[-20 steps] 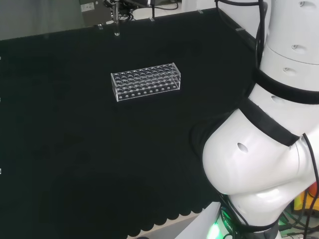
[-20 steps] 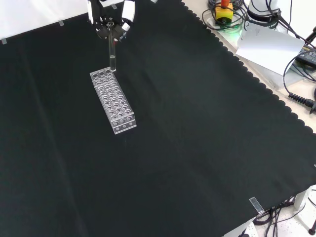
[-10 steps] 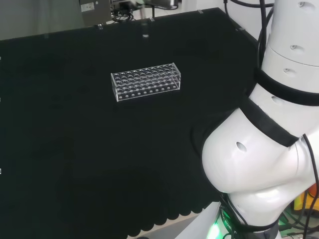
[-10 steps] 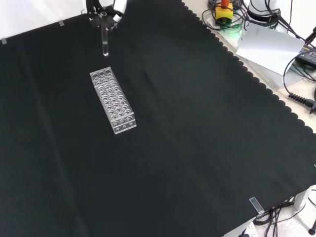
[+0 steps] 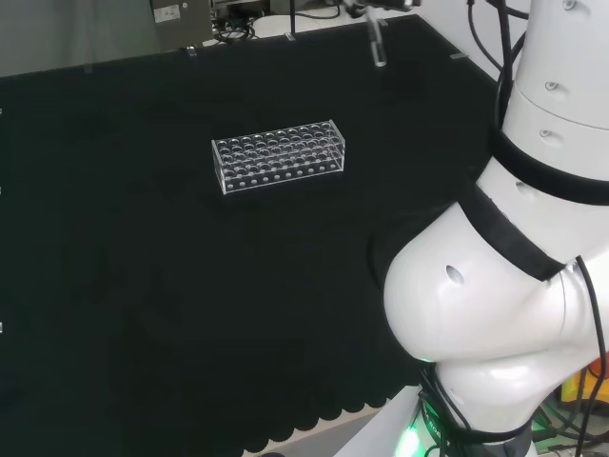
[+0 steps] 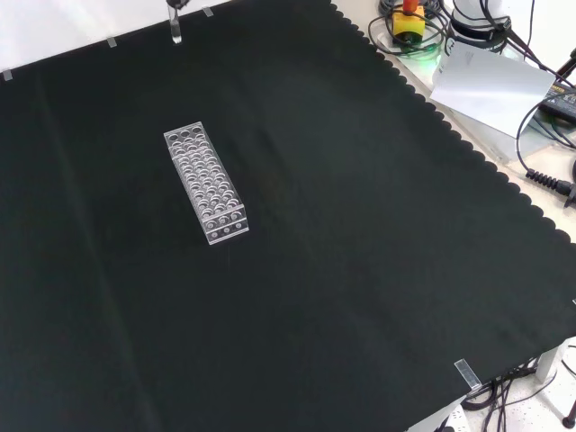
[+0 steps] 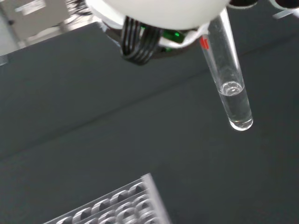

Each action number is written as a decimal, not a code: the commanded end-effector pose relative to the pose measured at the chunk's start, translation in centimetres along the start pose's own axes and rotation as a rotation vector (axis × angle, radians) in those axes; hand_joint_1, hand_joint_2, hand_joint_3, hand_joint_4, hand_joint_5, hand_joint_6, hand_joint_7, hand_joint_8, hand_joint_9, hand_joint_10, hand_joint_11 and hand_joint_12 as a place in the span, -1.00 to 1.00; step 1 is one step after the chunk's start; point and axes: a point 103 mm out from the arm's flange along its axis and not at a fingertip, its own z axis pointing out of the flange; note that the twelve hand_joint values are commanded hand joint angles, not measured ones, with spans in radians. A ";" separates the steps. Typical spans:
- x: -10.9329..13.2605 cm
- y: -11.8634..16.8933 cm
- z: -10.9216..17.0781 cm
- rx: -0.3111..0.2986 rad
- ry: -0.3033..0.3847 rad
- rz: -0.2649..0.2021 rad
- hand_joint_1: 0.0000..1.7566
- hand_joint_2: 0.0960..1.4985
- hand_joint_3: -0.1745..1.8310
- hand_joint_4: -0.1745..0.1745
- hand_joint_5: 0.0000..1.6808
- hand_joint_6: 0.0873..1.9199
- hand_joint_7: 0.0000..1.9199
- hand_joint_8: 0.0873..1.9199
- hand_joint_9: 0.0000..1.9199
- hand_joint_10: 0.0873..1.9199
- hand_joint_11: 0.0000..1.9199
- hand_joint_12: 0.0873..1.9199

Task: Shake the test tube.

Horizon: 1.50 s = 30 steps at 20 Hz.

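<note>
- Test tube [image 7: 229, 84] hangs tilted above the tabletop [image 6: 360, 270], a little clear liquid in its rounded end.
- Rack [image 6: 205, 183] stands apart below.
- Hand's [image 7: 159, 11] grip: closed on the tube.

obstacle: tube rack [image 6: 205, 184] mid-cloth | surrounding black cloth [image 6: 360, 270] open

Light is even and bright, the black cloth [image 6: 360, 270] swallowing shadows; the white arm link [image 5: 495, 295] shines softly; the hand [image 7: 159, 11] is blurred close up.

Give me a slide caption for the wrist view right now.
Test tube with a little clear liquid held above the black cloth, clear of the rack.
</note>
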 end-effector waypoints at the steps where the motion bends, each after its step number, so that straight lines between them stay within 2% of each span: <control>1: -2.1 0.7 -1.4 -0.039 -0.016 0.045 0.40 -0.18 -0.23 -1.00 0.59 -0.53 0.82 -0.61 0.69 -0.54 0.28 -0.19; 5: 0.5 0.0 -0.8 -0.023 0.014 -0.010 0.40 -0.18 -0.23 -1.00 0.59 -0.52 0.82 -0.61 0.69 -0.54 0.28 -0.19; 14: 9.3 -2.1 0.5 0.030 0.175 -0.166 0.40 -0.18 -0.23 -1.00 0.59 -0.52 0.82 -0.61 0.69 -0.54 0.28 -0.19; 18: 13.2 -3.4 0.9 0.056 0.212 -0.256 0.40 -0.18 -0.23 -1.00 0.59 -0.52 0.82 -0.61 0.69 -0.53 0.28 -0.19; 23: 16.7 -5.0 1.0 0.076 0.239 -0.348 0.40 -0.18 -0.23 -1.00 0.59 -0.52 0.82 -0.61 0.69 -0.53 0.28 -0.19; 26: 17.3 -5.3 1.0 0.078 0.239 -0.367 0.40 -0.18 -0.23 -1.00 0.59 -0.52 0.82 -0.61 0.69 -0.53 0.28 -0.19; 30: 16.4 -4.8 1.0 0.074 0.221 -0.346 0.40 -0.18 -0.23 -1.00 0.59 -0.52 0.82 -0.61 0.69 -0.53 0.28 -0.19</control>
